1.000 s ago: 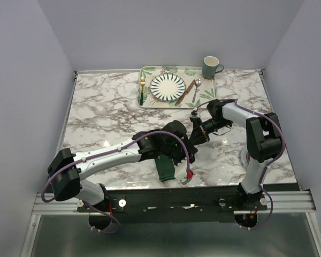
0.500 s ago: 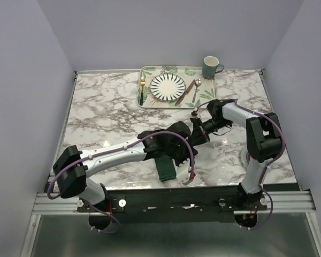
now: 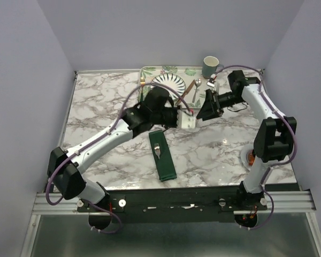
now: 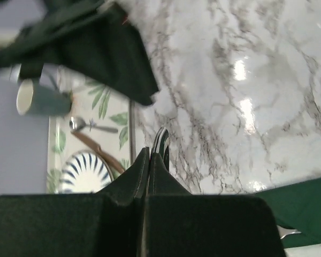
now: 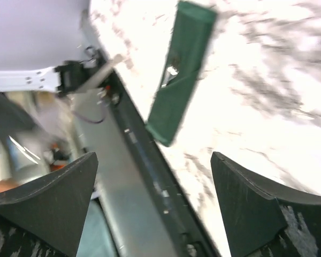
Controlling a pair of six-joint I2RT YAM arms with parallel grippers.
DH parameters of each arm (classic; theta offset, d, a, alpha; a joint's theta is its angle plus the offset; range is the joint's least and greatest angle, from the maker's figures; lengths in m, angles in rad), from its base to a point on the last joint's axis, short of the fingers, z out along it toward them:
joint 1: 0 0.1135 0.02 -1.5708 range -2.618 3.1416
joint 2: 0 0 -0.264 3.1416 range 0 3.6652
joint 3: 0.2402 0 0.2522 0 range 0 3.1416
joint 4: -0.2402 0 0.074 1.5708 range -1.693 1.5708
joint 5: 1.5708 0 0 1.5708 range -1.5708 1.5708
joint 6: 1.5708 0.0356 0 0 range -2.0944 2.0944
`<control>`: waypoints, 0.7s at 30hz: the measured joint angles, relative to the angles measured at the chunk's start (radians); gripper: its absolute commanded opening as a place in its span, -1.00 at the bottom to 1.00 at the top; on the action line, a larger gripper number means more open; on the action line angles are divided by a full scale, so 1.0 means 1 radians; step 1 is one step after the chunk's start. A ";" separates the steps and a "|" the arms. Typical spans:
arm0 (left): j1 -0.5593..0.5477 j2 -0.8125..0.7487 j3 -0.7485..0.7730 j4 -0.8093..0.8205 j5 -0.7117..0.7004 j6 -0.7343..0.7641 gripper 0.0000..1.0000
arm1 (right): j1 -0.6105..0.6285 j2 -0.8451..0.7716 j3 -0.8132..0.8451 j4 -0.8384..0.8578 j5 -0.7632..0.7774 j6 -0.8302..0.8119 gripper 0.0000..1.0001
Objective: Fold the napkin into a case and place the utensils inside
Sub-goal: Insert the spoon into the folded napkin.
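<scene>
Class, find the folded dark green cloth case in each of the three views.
Top external: the folded dark green cloth case lies lower centre, near the front edge.
Left wrist: case in the bottom right corner, cut off.
Right wrist: case upper centre, slanted.
Shared landmark: the white marble tabletop.

From here I see a glossy white counter [image 3: 96, 101] veined in grey, with bright glare spots toward 4 o'clock. Plain pale lavender walls [image 3: 166, 32] close it in at 9, 12 and 3 o'clock. A metal rail [image 3: 289, 202] runs along 6 o'clock, above a dull grey surface [image 3: 150, 241].
</scene>
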 measured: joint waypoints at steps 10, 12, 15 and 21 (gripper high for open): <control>0.533 0.023 -0.106 0.312 0.211 -0.921 -1.00 | 0.050 -0.411 -0.314 0.189 0.117 -0.222 0.80; 0.581 0.060 -0.162 0.378 0.246 -1.066 -1.00 | 0.150 -0.492 -0.415 0.236 0.166 -0.286 0.75; 0.618 0.123 -0.226 0.460 0.281 -1.231 -1.00 | 0.293 -0.596 -0.592 0.329 0.247 -0.372 0.58; 0.629 0.178 -0.343 0.618 0.291 -1.435 -1.00 | 0.571 -0.766 -0.855 0.488 0.407 -0.478 0.12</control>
